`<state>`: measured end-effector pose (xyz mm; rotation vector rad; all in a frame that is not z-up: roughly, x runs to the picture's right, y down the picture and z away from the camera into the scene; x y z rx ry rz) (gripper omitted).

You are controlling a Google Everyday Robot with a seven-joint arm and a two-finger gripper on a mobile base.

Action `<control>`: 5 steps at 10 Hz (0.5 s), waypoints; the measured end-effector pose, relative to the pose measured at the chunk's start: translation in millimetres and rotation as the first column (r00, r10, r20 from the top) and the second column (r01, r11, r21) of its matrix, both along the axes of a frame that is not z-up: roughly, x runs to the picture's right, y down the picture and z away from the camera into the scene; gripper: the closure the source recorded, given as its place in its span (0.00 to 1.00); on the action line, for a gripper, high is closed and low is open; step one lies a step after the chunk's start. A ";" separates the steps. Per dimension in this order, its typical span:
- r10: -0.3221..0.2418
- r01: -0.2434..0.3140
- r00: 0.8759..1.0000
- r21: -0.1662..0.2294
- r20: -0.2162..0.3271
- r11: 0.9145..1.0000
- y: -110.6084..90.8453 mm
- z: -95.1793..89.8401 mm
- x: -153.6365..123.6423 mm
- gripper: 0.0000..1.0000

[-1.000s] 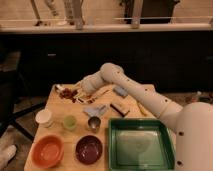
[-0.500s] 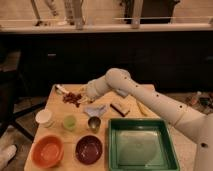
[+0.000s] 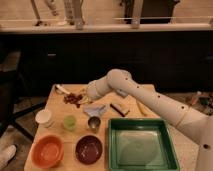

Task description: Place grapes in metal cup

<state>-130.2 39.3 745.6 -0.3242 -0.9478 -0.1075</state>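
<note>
The grapes (image 3: pixel 73 98), a small dark red bunch, hang from my gripper above the wooden table (image 3: pixel 60 106) at its back left. My gripper (image 3: pixel 84 98) is high over the table just right of the grapes, holding them at their right edge; the white forearm (image 3: pixel 102 88) reaches to it from the right. The metal cup (image 3: pixel 94 123), small and shiny, stands upright in front of the gripper, near the table's middle, apart from the grapes.
A pale green cup (image 3: pixel 69 122) and a white cup (image 3: pixel 44 117) stand left of the metal cup. An orange bowl (image 3: pixel 47 150) and a dark red bowl (image 3: pixel 89 149) sit in front. A green tray (image 3: pixel 142 145) fills the right. A blue-grey cloth (image 3: pixel 95 109) and a brown bar (image 3: pixel 120 109) lie behind the cup.
The arm's elbow has swung to the right and the gripper has drawn back from the table's far left corner. The grapes hang slightly further right and nearer than before.
</note>
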 end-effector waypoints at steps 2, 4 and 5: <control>0.000 0.000 1.000 0.000 0.001 1.000 0.0 0.2 -0.6 1.00; 0.014 -0.014 1.000 0.002 -0.003 1.000 8.1 -6.2 5.3 1.00; 0.025 -0.025 1.000 0.002 -0.007 1.000 17.8 -14.7 10.9 1.00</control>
